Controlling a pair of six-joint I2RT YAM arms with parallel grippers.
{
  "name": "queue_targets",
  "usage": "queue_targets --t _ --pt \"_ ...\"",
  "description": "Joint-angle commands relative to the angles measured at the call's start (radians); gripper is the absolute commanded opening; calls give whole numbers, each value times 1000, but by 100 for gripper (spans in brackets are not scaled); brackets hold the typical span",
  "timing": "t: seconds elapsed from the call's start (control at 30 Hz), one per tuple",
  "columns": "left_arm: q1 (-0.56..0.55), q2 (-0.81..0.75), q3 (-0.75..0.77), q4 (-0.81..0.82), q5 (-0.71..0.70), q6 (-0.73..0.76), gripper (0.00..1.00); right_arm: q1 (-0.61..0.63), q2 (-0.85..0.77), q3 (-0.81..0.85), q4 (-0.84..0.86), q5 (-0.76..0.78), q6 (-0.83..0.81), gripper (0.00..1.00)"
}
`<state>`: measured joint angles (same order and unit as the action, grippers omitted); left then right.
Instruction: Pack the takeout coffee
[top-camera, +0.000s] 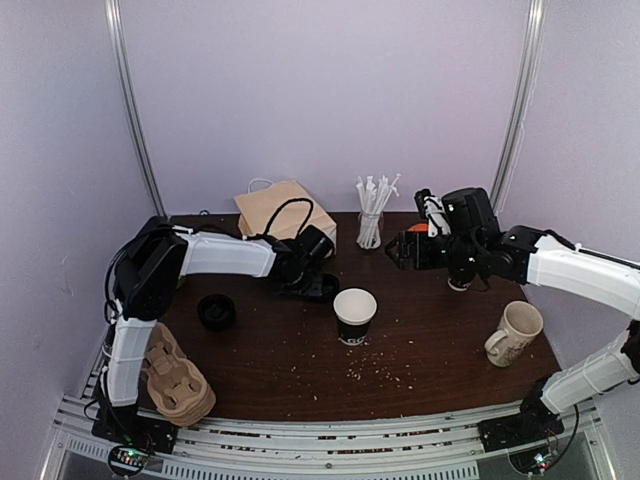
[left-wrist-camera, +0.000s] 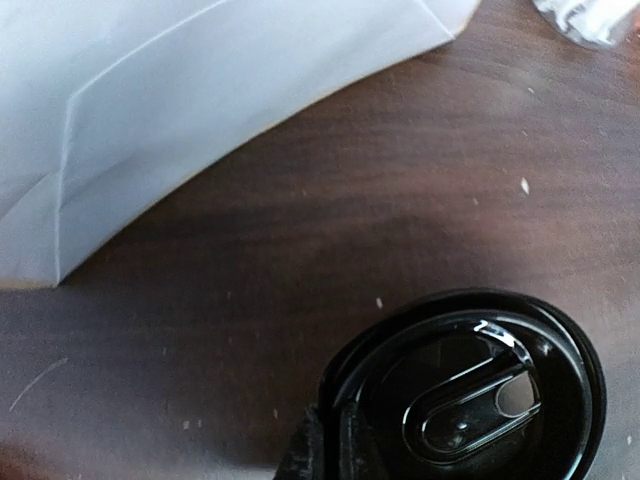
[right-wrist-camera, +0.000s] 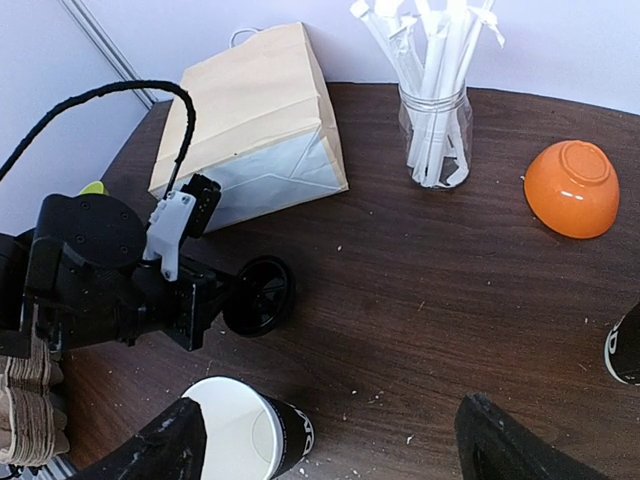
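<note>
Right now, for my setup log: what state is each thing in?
black cup: upright, lidless.
black lid: rim pinched by left gripper.
right gripper: open, empty.
paper bag: lying flat.
orange bowl: upside down.
mug: upright.
straw jar: upright, holding straws.

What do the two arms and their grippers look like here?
The left arm and right arm have white tubular links and black joints. The left gripper and right gripper are black and blocky. A black cable loops over the left wrist beside a white bracket.
</note>
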<state>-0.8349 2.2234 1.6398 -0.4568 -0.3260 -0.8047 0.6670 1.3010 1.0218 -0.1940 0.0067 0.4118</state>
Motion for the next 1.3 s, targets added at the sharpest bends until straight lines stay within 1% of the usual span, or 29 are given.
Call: queue_targets --t 0.0,0.1,0.17,0.3,0.4,0.47,0.6,0.7,0.83,1.27 --pt "-16 -140 -46 8 -23 6 0 -6 -39 25 -17 31 -24 89" --pt "-21 -210 -89 12 -30 6 0 -6 -52 26 -2 10 -17 89" --pt "-26 -256 -118 15 -28 7 0 -6 -59 21 17 -30 -8 89" --pt "-34 -354 -195 31 -11 10 0 -4 -69 -10 89 -183 39 89" --pt "-35 -446 -272 89 36 16 0 14 -64 -39 167 -282 104 89" --pt "-37 -504 -308 115 70 29 0 37 -54 -49 216 -310 142 89" --pt "-48 -582 -356 157 108 50 0 81 -13 -57 311 -315 248 89" --pt "-60 -613 -361 157 102 65 0 88 30 -71 373 -317 369 89" --pt "-72 -637 -368 158 87 67 0 101 88 -78 464 -363 486 87" --pt "-113 -658 -357 169 29 88 0 107 231 -5 530 -424 625 85"
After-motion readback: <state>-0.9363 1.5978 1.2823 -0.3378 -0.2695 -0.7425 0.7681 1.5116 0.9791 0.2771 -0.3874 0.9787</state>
